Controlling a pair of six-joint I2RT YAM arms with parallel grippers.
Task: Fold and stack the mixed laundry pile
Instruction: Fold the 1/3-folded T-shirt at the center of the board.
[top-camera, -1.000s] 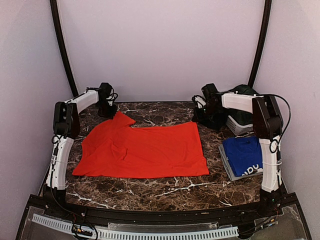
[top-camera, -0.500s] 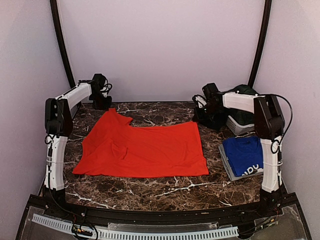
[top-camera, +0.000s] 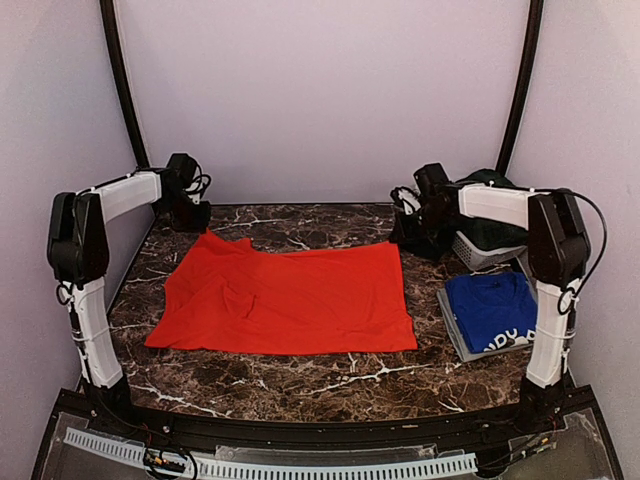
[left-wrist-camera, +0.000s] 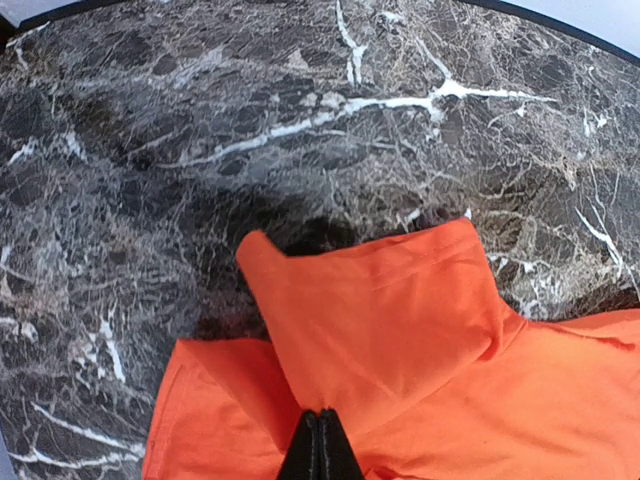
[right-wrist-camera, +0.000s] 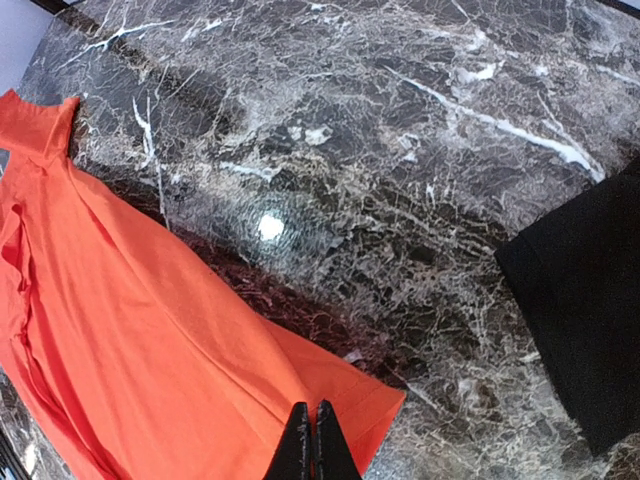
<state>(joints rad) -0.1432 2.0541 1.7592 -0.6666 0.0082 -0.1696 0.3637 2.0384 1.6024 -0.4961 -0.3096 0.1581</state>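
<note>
A bright red-orange T-shirt lies spread flat on the marble table. My left gripper is at the back left, shut on the shirt's sleeve. In the left wrist view the fabric creases into the closed tips of my left gripper. My right gripper is shut on the shirt's back right corner. In the right wrist view that corner is raised slightly off the table at my right gripper. A folded royal blue T-shirt lies on the grey tray.
A white slotted basket at the back right holds a dark green garment. A black shape sits at the right edge of the right wrist view. Bare marble runs along the front.
My left gripper has moved left and up, drawing the sleeve out with it. The right gripper has shifted only slightly.
</note>
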